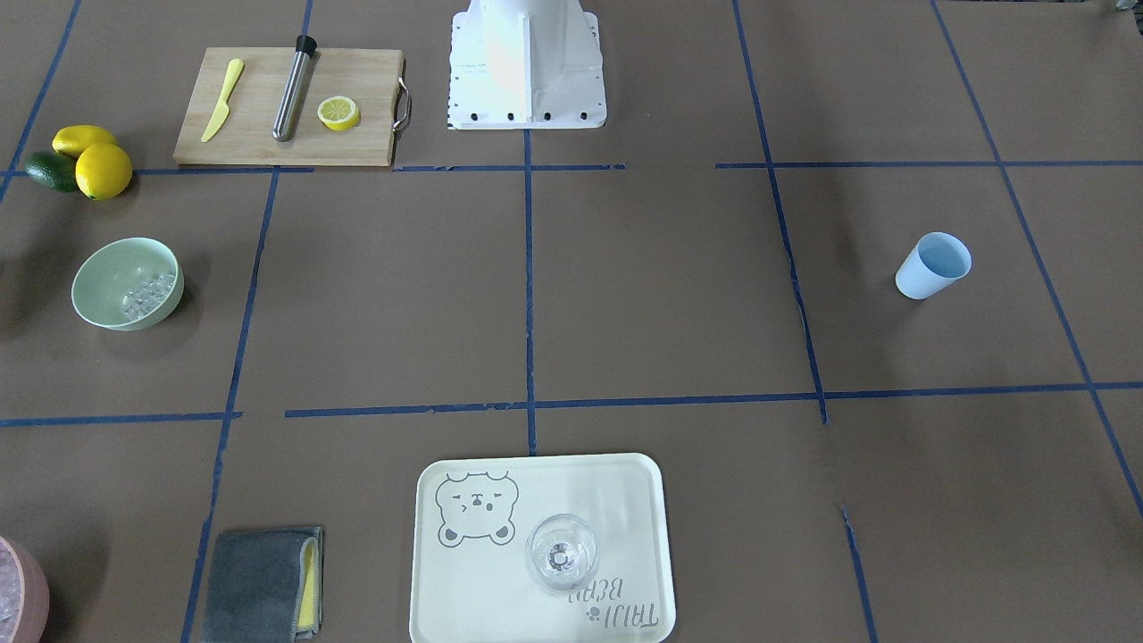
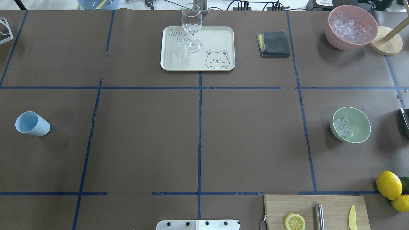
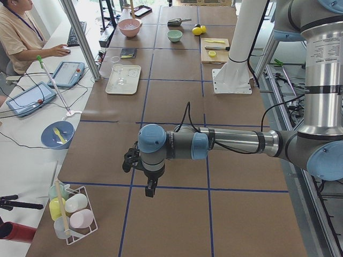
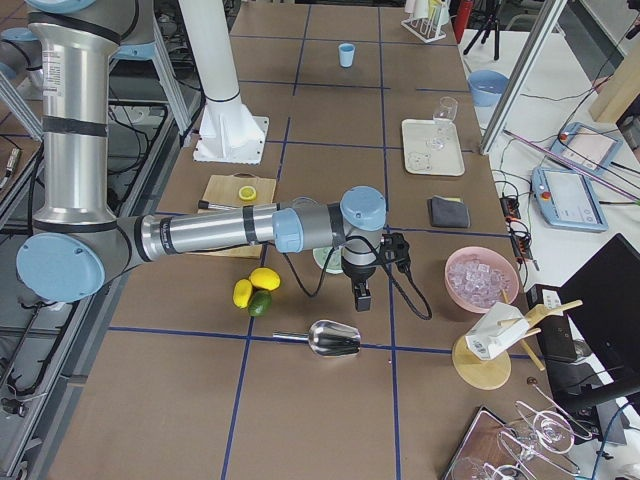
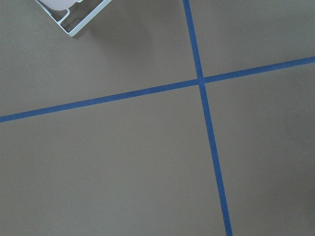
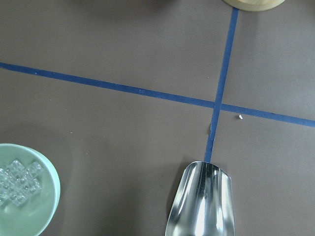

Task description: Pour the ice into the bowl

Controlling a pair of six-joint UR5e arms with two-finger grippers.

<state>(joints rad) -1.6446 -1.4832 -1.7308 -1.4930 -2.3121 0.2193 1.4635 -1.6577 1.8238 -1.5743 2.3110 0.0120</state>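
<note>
Small clear glossy ice cubes (image 2: 342, 126) lie inside the round mint-green plastic bowl (image 2: 359, 123), right side of the counter (image 2: 143, 137). The right gripper (image 4: 360, 296) hangs near it, nearer than the left gripper (image 3: 150, 188); opening of both jaws: cannot tell.

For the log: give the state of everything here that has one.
bowl: upright, holds ice
ice: inside bowl
cup: upright, empty
glass: upright on tray, empty
tub: upright, full
scoop: lying flat, empty
left gripper: open or shut, cannot tell
right gripper: open or shut, cannot tell
</note>
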